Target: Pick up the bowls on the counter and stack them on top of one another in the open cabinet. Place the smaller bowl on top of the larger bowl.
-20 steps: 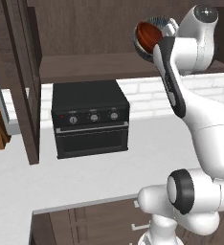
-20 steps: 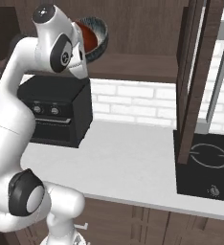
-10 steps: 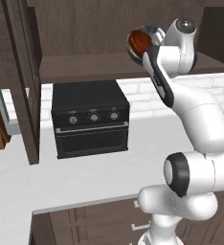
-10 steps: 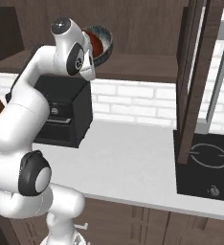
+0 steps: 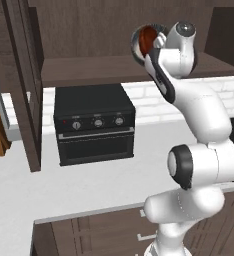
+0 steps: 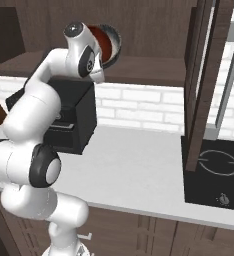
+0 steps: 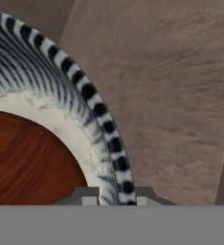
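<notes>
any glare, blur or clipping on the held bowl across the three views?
Left base view: bowl sharp, reddish inside evenly lit, no hard glare, partly hidden by the arm. Right base view: bowl crisp, soft shading under the cabinet shelf. Hand view: bowl cropped by the frame, striped rim pixelated up close; gripper tips flank the rim.

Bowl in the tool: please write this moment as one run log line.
phase: carry | tool: shut on bowl rim | bowl: tilted, raised above cabinet shelf | oven: on counter
</notes>
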Tool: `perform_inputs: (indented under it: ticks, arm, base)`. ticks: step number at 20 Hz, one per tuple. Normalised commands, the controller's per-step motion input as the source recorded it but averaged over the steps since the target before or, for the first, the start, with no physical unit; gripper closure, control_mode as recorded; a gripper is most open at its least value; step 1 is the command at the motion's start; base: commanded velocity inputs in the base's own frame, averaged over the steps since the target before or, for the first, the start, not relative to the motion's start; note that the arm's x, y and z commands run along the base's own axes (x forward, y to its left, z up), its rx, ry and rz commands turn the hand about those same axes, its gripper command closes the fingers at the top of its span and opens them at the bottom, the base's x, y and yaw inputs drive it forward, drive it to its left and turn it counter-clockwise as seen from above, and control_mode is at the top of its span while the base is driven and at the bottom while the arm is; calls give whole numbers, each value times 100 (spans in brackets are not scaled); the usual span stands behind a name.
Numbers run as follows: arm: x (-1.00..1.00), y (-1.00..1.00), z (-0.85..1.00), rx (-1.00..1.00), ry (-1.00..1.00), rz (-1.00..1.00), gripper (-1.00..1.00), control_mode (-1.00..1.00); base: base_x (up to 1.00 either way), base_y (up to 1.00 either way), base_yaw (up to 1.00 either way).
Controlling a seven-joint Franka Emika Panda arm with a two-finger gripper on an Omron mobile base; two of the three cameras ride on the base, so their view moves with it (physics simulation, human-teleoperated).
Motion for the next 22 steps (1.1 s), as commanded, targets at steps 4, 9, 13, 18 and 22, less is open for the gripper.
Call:
perform_inputs:
  ticks: [4,9,13,18,22]
  arm:
    - [56,2,-12,0,0,0,-100,-100]
    - [9,0,7,0,-1,0,-100,-100]
    - [-6,0,35,0,-13,0,-100,-100]
    - [-28,0,44,0,-29,0,-100,-100]
    - [-72,0,27,0,-15,0,-100,-100]
  base:
    - [0,0,0]
    - [0,0,0]
    - [0,0,0]
    - [0,0,0]
    - [0,0,0]
